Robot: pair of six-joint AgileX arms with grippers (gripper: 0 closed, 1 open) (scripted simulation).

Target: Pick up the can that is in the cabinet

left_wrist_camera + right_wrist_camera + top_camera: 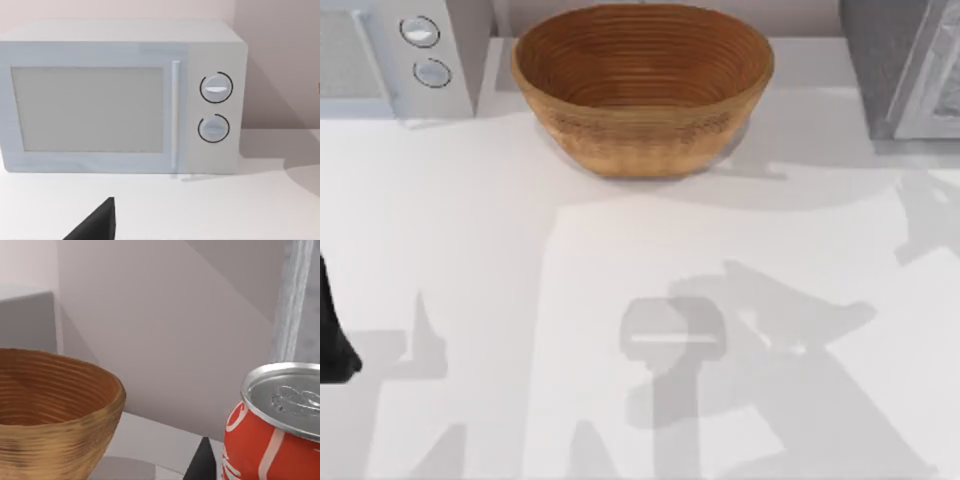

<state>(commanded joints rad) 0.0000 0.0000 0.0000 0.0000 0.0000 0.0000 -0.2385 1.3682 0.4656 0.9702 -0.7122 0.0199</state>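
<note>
Right wrist view: a red aluminium can with white lettering and a silver lid (272, 440) is seen close before the camera, cut off by the picture's edge so that only its lid and upper body are shown. A streaked grey cabinet panel (295, 300) rises just behind it; whether the can stands inside the cabinet cannot be told. A dark wedge of the right gripper (202, 462) is seen just beside the can; whether contact is made, and whether the gripper is spread or closed, cannot be told.

Top view: a large brown woven bowl (642, 85) is set at the far middle of the white table (500, 250), between a white microwave with two dials (395, 50) at the far left and the grey cabinet, both cropped by the frame. Open tabletop is left in front of the bowl.

Left wrist view: the left gripper (97, 222) is shown as a dark tip, well apart from the microwave, which it faces; its opening cannot be judged.
</note>
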